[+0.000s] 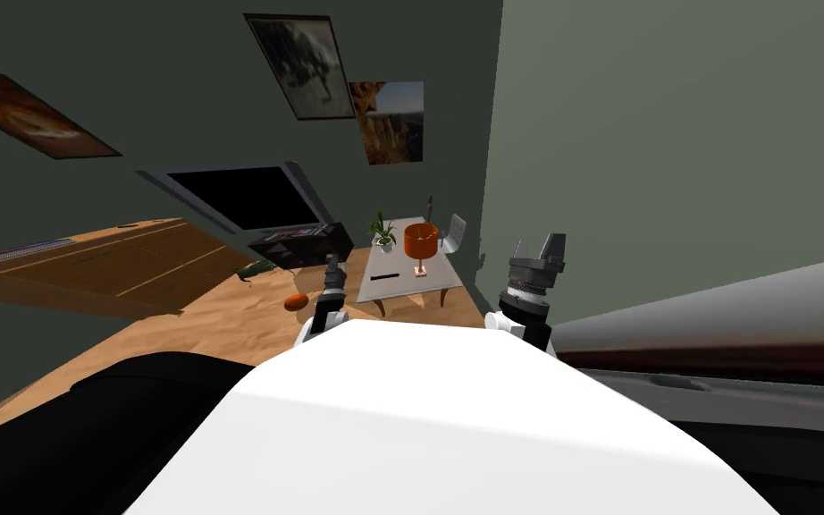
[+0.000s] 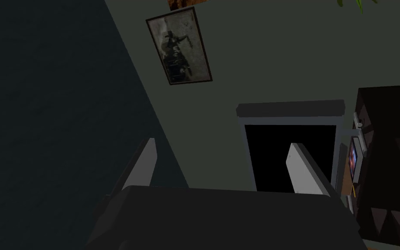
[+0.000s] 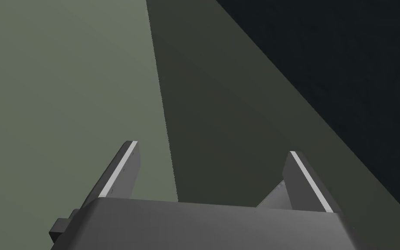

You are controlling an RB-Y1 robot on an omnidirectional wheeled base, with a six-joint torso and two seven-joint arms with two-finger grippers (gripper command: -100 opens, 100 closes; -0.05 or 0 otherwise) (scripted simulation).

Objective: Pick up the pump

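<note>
Head view: a low table (image 1: 406, 288), smooth grey top on thin wooden legs, stands well ahead on the wood-plank floor (image 1: 222, 322). A slim black bar (image 1: 384, 276) lying flat on it is possibly the pump, near an orange-shaded lamp (image 1: 421, 241) and a potted plant (image 1: 382, 232). Both arms are held up, probably to stay clear during the approach.

Left wrist view: the left hand (image 2: 221, 143) has its flat grey blades spread and carries nothing.

Right wrist view: the right hand (image 3: 212, 147) is likewise spread and empty.

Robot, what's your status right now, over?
Left gripper open, right gripper open, both empty. Slim black bar, maybe the pump, lies on the light grey table well ahead. Orange-shaded lamp stands beside it.
</note>
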